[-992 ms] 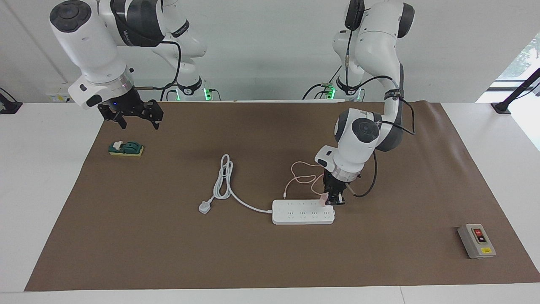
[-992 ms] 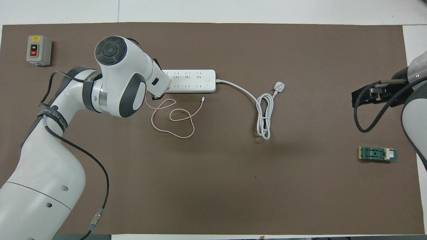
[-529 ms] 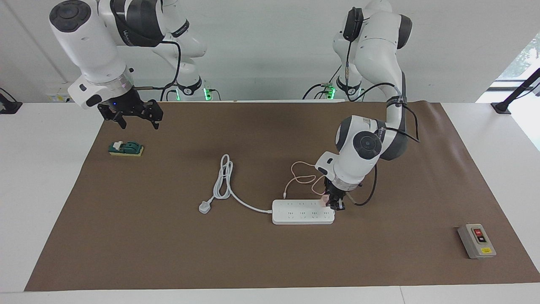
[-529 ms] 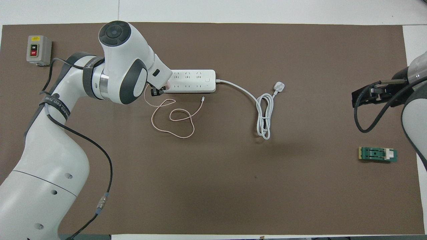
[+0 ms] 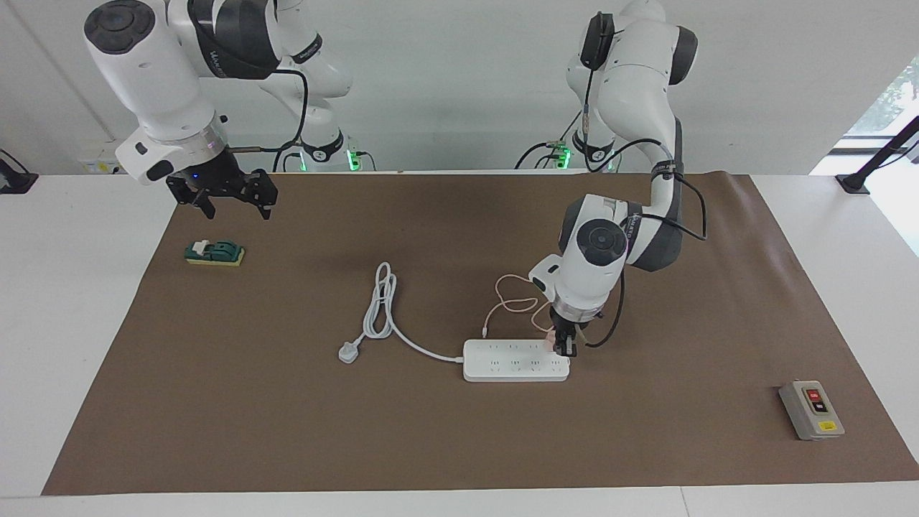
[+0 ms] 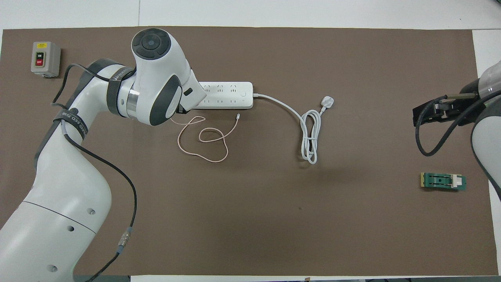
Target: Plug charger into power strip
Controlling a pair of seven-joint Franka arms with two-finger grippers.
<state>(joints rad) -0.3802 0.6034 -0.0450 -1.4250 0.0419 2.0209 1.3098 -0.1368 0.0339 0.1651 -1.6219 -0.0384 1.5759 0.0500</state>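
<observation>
So the big white bench (image 5: 86, 337) has a brown paper mat (image 5: 287, 416) covering most of it. On the mat, the long flat white power strip (image 5: 513, 368) with its two rows of outlets lies farther from the robots than the loose pink cable, and its thick white cord (image 5: 384, 312) loops off toward the right arm's end and finishes in a white three-pin plug (image 5: 347, 352).

The left hand (image 5: 564, 347) is right down at the end of the strip nearest the left arm's end of the bench, clamped on the small pale pink cube charger (image 5: 551, 339), which sits against the strip's top at the row of outlets nearer the robots. Can't tell if the pins are in. Its thin pink cable (image 6: 203, 139) curls on the mat just beside the strip.

The right hand (image 5: 228, 201) waits in the air near the green block on a yellow base (image 5: 214, 253), fingers spread apart, holding nothing.

A grey box with red and black buttons (image 5: 811, 410) sits at the left arm's end.
</observation>
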